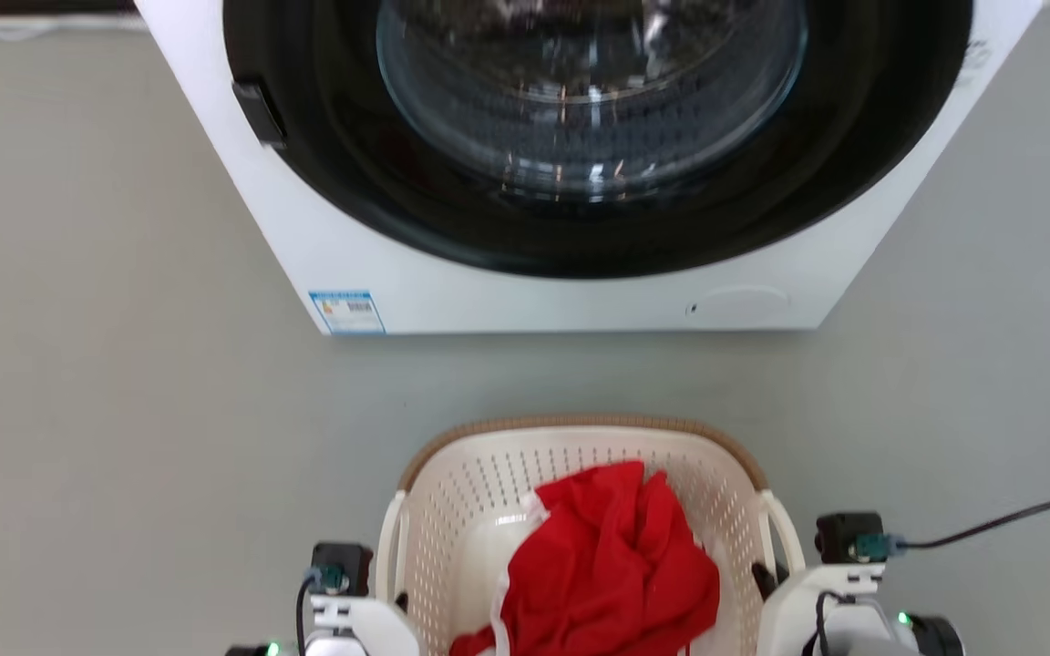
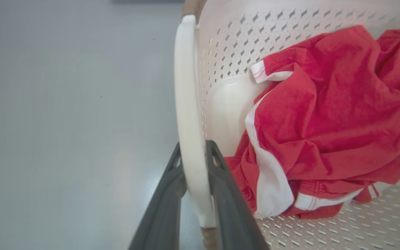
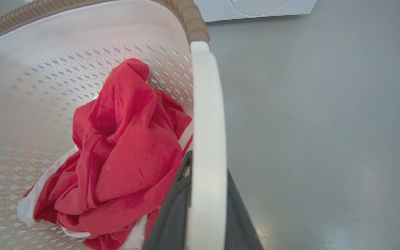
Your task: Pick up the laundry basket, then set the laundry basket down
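The laundry basket (image 1: 488, 492), cream-white and perforated with a brown woven rim, sits low in the head view's centre with a red garment (image 1: 612, 565) trimmed in white inside. My left gripper (image 1: 397, 597) is at its left loop handle. In the left wrist view both dark fingers of the left gripper (image 2: 193, 146) clamp that white handle (image 2: 186, 86). My right gripper (image 1: 766, 581) is at the right loop handle (image 3: 207, 104), and in the right wrist view the right gripper (image 3: 207, 165) is shut on it. I cannot tell whether the basket touches the floor.
A white washing machine (image 1: 534, 292) with a dark round glass door (image 1: 593, 137) stands just beyond the basket. Grey floor (image 1: 106, 410) lies on both sides. A black cable (image 1: 1017, 515) runs off to the right from my right wrist.
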Robot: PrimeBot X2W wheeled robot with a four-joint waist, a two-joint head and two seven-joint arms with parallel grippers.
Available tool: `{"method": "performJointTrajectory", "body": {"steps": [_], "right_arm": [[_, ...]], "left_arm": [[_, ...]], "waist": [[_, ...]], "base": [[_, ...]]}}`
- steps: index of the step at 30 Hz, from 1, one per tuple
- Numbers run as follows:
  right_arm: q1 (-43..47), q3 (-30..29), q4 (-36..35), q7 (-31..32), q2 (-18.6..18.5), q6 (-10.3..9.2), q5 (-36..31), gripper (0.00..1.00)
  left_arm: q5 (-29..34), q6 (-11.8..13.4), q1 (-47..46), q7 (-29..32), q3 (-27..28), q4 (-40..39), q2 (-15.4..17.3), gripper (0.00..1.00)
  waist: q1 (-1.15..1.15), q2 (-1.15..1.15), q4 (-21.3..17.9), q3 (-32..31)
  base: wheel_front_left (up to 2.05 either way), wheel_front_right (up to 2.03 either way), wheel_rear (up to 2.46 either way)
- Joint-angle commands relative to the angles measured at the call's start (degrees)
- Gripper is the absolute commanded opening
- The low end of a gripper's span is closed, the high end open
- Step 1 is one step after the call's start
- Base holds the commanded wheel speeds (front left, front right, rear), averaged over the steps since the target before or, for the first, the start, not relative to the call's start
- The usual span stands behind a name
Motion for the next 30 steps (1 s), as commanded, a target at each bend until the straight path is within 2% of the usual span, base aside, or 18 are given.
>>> {"method": "performJointTrajectory", "body": {"steps": [1, 15, 30], "right_arm": [[1.18, 1.79, -0.93, 0.14, 0.58, 0.9, 0.22, 0.0], [5.52, 8.27, -0.13, 0.62, 0.58, 0.9, 7.34, 0.0], [6.65, 13.6, 0.51, 0.1, 0.58, 0.9, 12.79, 0.0]], "left_arm": [[-0.24, 0.86, 0.3, -0.37, 0.97, 0.03, 1.7, 0.0], [-2.16, 0.84, 3.89, 1.0, -1.95, 1.37, 1.7, 0.0], [-3.42, 1.1, 5.57, 0.81, -3.34, 2.35, 1.7, 0.0]], "waist": [[0.0, 0.0, -0.27, -2.32], [0.0, 0.0, 0.78, -9.45], [0.0, 0.0, 0.43, -12.22]], "base": [[0.0, 0.0, 0.0], [0.0, 0.0, 0.0], [0.0, 0.0, 0.0]]}}
